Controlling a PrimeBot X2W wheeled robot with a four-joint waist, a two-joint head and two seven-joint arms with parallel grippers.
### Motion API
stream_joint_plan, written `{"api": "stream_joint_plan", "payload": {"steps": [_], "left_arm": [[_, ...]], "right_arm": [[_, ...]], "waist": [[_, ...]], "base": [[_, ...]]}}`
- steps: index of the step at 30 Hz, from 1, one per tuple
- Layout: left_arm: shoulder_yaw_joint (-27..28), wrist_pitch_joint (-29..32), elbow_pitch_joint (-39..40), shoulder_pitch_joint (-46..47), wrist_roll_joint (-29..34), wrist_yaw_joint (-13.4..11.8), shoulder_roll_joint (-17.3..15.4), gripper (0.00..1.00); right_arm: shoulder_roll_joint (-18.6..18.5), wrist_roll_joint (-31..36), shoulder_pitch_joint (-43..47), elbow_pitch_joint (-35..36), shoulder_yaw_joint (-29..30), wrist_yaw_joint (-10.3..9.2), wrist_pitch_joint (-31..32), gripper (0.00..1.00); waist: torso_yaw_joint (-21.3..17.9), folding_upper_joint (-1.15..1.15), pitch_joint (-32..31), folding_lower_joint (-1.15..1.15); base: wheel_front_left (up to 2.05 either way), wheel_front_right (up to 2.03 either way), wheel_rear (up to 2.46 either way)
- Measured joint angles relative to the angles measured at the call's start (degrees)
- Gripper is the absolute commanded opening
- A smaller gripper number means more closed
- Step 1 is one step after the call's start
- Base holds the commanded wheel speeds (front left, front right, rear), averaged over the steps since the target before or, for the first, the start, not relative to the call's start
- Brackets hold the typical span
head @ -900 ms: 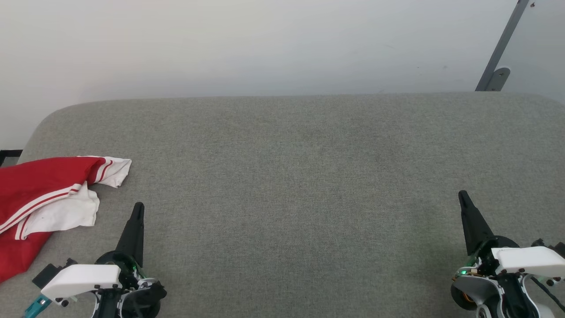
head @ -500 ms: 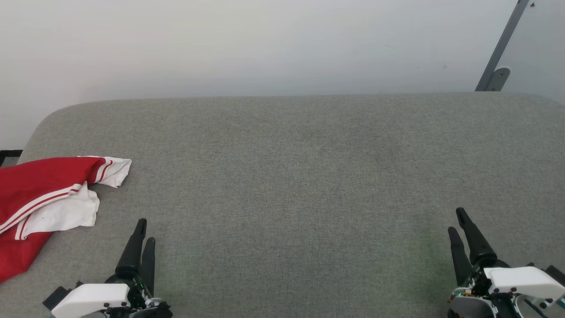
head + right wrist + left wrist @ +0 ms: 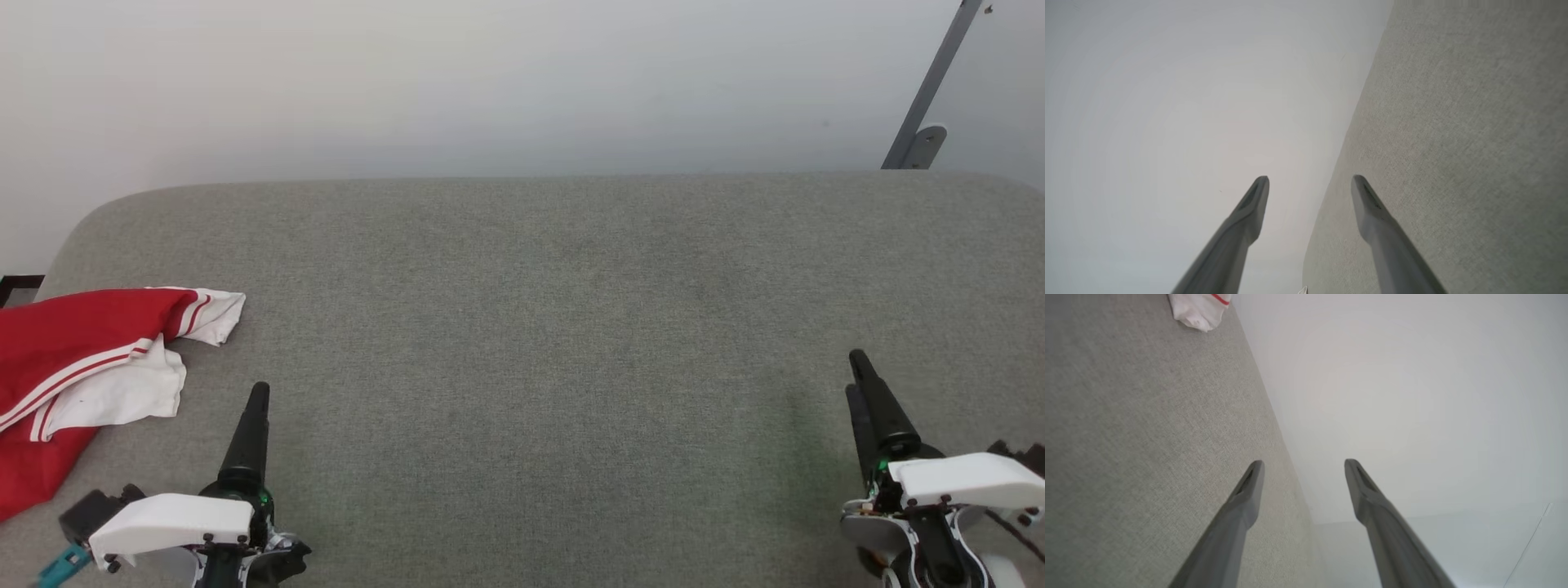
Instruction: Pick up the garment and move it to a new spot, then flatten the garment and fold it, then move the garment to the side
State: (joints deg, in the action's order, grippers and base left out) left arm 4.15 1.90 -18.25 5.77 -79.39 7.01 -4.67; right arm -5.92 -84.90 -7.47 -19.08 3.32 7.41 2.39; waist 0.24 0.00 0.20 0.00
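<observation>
Jaws of the left gripper (image 3: 1304, 463) stood wide apart with nothing between them; the same held for the right gripper (image 3: 1310, 179), which gripped nothing. In the head view the left gripper (image 3: 258, 392) sat at the lower left and the right gripper (image 3: 854, 371) at the lower right. Both hung over the grey fabric-covered desk (image 3: 531, 327), dark fingers pointing toward the far edge and seen nearly edge-on.

The garment (image 3: 73, 359) lay bunched at the left edge of the desk, red body running out of view on that side. One white sleeve end with thin red-and-white trim was folded over the red cloth; a second white end pointed toward the middle of the desk. It lay near the left gripper but apart from it, and well apart from the right gripper. The left wrist view caught only a white corner of the garment (image 3: 1198, 308) with a red stripe, lying on the desk close to its far edge.

A pale wall (image 3: 490, 82) stood behind the desk, with a slanted grey metal strut (image 3: 927, 90) at the upper right.
</observation>
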Motion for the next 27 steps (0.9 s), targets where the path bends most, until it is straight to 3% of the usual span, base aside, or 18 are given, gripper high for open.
{"api": "stream_joint_plan", "payload": {"steps": [15, 27], "left_arm": [[-0.6, -3.3, 2.1, 0.0, 19.4, -0.8, -0.7, 1.00], [-2.7, -5.7, 3.4, 0.5, 31.6, -2.5, -1.8, 1.00]], "right_arm": [[-3.8, 14.2, -3.1, -2.0, -3.9, 0.00, -3.7, 1.00], [-5.4, 30.7, -5.1, -3.5, -3.9, 0.00, -6.1, 1.00]], "waist": [[0.3, 0.00, 0.0, 0.00], [0.7, 0.00, 0.0, 0.00]], "base": [[0.00, 0.00, 0.00], [0.00, 0.00, 0.00]]}}
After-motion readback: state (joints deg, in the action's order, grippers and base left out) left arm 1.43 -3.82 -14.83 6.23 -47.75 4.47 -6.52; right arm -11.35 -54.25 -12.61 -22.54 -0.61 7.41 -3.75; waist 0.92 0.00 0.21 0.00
